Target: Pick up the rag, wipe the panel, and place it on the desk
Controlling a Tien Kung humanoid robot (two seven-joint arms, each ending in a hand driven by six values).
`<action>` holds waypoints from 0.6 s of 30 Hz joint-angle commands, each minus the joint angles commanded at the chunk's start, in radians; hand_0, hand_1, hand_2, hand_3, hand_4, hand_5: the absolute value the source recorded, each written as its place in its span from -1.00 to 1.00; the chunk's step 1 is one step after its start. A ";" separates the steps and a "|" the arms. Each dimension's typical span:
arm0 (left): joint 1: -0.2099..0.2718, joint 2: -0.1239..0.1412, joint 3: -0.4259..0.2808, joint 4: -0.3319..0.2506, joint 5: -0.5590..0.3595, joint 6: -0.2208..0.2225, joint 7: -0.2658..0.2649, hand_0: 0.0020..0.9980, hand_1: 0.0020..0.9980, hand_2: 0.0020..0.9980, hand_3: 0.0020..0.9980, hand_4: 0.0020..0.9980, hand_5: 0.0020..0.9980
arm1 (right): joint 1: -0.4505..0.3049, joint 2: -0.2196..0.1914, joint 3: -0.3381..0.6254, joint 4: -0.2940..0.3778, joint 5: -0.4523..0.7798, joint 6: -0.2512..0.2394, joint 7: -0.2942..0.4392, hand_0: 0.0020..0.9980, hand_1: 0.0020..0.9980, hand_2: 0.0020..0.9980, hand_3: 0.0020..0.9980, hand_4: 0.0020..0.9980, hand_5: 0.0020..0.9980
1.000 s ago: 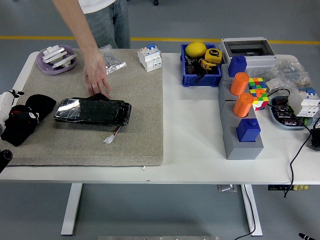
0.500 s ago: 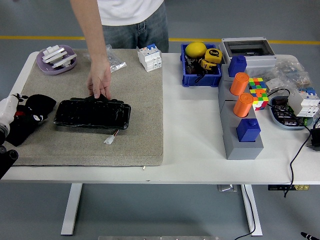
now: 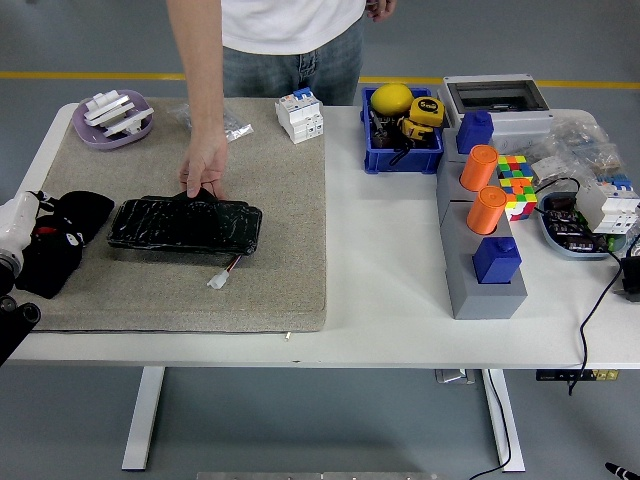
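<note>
One hand of the robot shows, the left hand [image 3: 18, 250], at the left edge of the desk [image 3: 380, 300]; whether its fingers grip anything I cannot tell. The black rag [image 3: 62, 238] lies touching it, just to its right, on the grey mat [image 3: 270, 230]. The panel [image 3: 185, 225] lies just right of the rag, its long axis running left to right. A person's hand [image 3: 205, 165] rests on the panel's far edge. The left hand is the nearer one for the rag.
</note>
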 joint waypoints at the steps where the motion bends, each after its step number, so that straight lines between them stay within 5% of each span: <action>1: 0.000 -0.001 0.001 0.001 -0.002 0.004 -0.002 -0.13 -0.35 0.18 0.14 0.47 -0.58 | 0.000 0.000 0.001 0.000 -0.001 0.000 -0.001 0.42 0.35 0.39 0.27 1.00 0.11; 5: 0.000 -0.003 0.005 0.004 -0.008 0.035 -0.014 -0.13 -0.35 0.18 0.14 0.47 -0.58 | 0.000 -0.002 0.009 0.000 -0.011 -0.001 -0.005 0.42 0.35 0.39 0.27 1.00 0.11; 6: 0.000 -0.003 0.007 0.005 -0.008 0.047 -0.017 -0.29 -0.47 0.06 0.07 0.02 -1.00 | 0.000 -0.003 0.009 0.000 -0.010 -0.001 -0.006 0.42 0.35 0.39 0.27 1.00 0.10; 18: 0.001 0.002 0.014 0.003 0.012 0.127 -0.031 -0.37 -0.55 -0.03 -0.04 -0.07 -1.00 | 0.000 0.000 -0.003 -0.001 0.011 0.000 0.002 0.42 0.35 0.39 0.27 1.00 0.11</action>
